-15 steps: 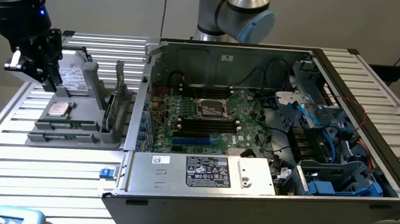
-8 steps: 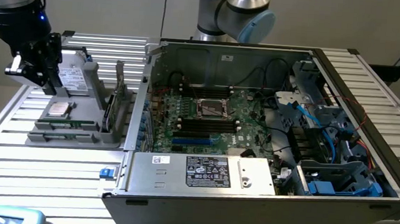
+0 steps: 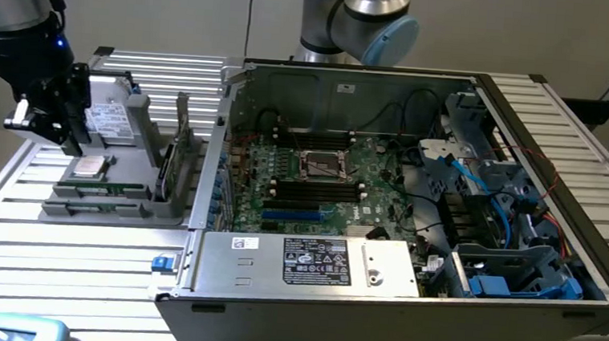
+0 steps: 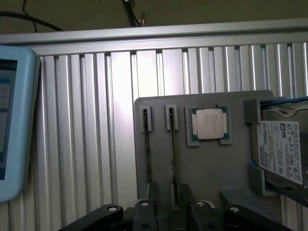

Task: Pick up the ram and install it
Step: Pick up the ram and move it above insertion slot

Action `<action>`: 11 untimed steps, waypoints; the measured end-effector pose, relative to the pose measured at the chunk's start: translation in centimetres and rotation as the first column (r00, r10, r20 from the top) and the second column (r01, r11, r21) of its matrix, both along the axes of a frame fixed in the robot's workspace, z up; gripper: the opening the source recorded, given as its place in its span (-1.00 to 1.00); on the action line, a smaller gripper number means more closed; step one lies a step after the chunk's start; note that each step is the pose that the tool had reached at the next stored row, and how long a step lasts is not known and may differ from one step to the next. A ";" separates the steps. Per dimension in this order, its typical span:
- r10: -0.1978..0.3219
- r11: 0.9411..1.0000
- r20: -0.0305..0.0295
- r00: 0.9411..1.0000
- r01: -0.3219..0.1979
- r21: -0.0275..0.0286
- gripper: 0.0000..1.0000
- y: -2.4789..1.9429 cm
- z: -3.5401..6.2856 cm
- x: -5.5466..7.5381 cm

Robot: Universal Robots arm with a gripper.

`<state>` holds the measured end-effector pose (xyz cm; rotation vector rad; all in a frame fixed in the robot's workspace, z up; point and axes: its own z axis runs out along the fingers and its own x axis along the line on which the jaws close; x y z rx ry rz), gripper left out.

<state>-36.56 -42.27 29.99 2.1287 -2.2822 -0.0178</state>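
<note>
Two ram sticks stand on edge in slots of a grey parts holder (image 4: 202, 168): one ram (image 4: 172, 149) beside the processor chip, the other ram (image 4: 148, 154) one slot further from it. In the exterior view the rams (image 3: 107, 192) show as thin green strips at the holder's near end. My gripper (image 3: 65, 142) hangs above the holder on the exterior view's left, open and holding nothing. In the wrist view the gripper (image 4: 172, 211) is lined up over the ram nearest the chip, one dark finger on each side of it.
The holder also carries a processor chip (image 4: 209, 124), a silver hard drive (image 4: 281, 149) and an upright green card (image 3: 182, 158). The open computer case (image 3: 404, 290) with its motherboard (image 3: 315, 179) lies to the exterior view's right. A pale blue tablet (image 4: 14, 120) lies on the slatted table.
</note>
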 end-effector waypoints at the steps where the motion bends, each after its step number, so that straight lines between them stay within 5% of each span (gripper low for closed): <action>1: 0.000 1.000 0.000 1.000 0.000 0.000 -0.35 -0.25 -0.19 0.0; 6: 0.000 1.000 0.000 1.000 0.000 0.000 -0.35 -2.29 -1.10 -0.1; 11: 0.000 1.000 0.000 1.000 0.000 0.000 -0.35 -2.36 -1.99 -0.1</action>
